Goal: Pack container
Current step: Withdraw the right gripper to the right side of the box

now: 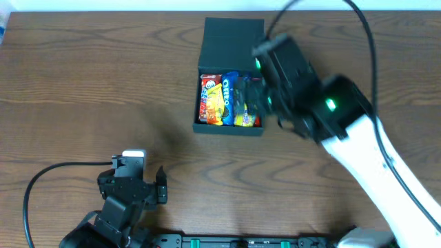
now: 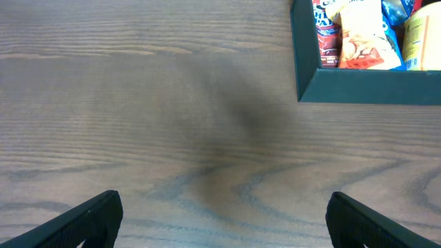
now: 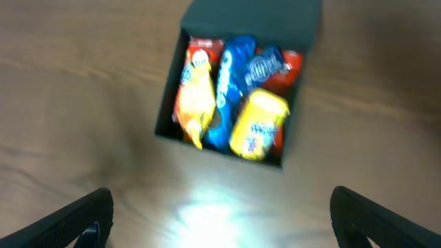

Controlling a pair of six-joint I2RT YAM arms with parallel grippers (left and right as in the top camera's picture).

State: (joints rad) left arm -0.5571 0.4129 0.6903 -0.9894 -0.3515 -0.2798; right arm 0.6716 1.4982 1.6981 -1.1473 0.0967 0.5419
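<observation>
Several red, yellow and blue snack packets [image 1: 227, 100] fill the dark teal-green cardboard box [image 1: 229, 129], far of centre on the brown wooden table [image 1: 83, 89], its flap lid [image 1: 234, 34] open at the far side. Your right gripper [image 1: 260, 93] hovers, blurred, over its right edge. The left gripper [image 1: 141, 180] is near-left, well apart.

Left wrist: fingers [image 2: 86, 219] wide, empty.

Right wrist: fingers [image 3: 76, 220] wide, nothing held, box below. I'd lift clear, then close the lid squarely.
</observation>
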